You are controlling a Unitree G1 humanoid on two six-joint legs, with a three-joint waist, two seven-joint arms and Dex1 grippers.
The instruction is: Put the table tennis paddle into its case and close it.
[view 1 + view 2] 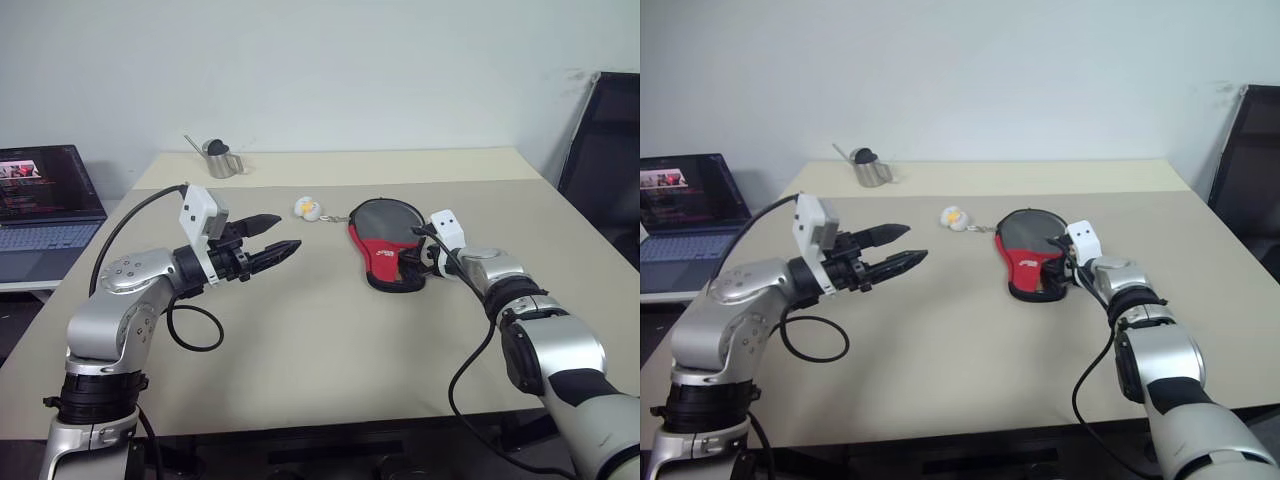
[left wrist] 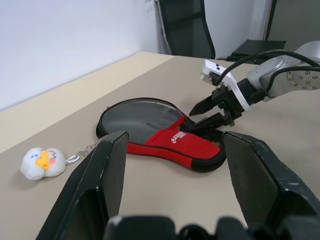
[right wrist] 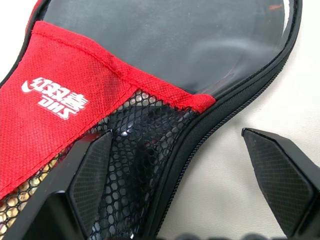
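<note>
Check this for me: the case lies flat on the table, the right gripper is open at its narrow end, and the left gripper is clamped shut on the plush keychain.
One thing is wrong: the left gripper holds nothing. It hangs open in the air, apart from the plush keychain, as the left eye view shows. The case does lie flat on the table, with the right gripper open at its narrow end.
</note>
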